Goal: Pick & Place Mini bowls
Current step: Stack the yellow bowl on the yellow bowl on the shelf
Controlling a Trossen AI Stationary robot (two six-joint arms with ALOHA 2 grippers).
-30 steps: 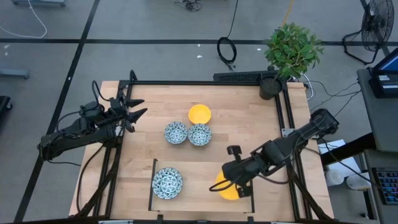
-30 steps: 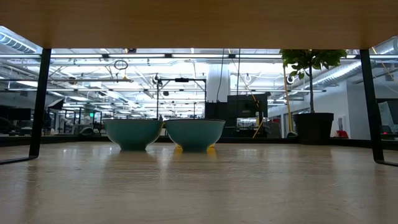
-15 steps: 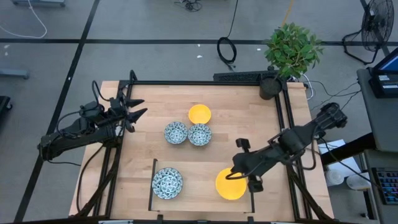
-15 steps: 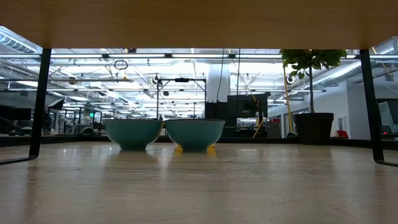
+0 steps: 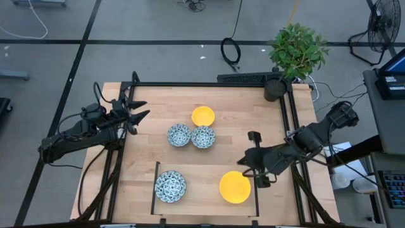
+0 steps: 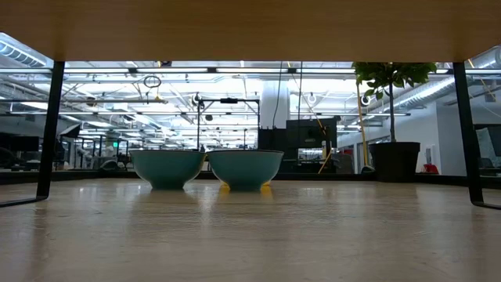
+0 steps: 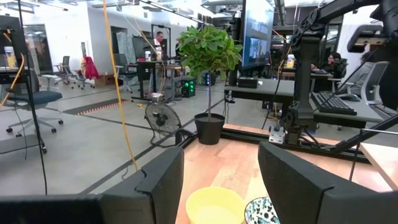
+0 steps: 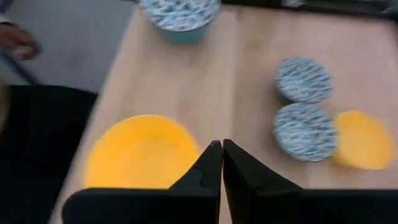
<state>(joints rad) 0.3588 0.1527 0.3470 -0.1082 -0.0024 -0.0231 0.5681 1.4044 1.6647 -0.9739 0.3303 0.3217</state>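
The right pincer (image 5: 248,166) is clenched, its two fingers pressed tip to tip with nothing between them, and it hangs above the desk (image 5: 240,120) just beside the near yellow bowl (image 5: 235,187), clear of its rim and not touching it. In the right wrist view that yellow bowl (image 8: 142,152) lies immediately beside the closed fingertips (image 8: 214,155), upright and open side up. On the far side of that bowl from the right pincer sits a single patterned bowl (image 5: 170,185), well apart from the pincer, within the same dark-framed section at the desk's front edge. Farther from the right pincer, toward the middle of the desk, two patterned bowls stand touching each other: one (image 5: 179,135) and its neighbour (image 5: 203,137). A second yellow bowl (image 5: 203,116) rests just behind that pair, close to the neighbour. The left pincer (image 5: 140,109) stands released, jaws spread and holding nothing, at the desk's left edge, well apart from every bowl; the touching pair is the nearest to it. A potted plant (image 5: 296,50) occupies the far right corner, well apart from both pincers.
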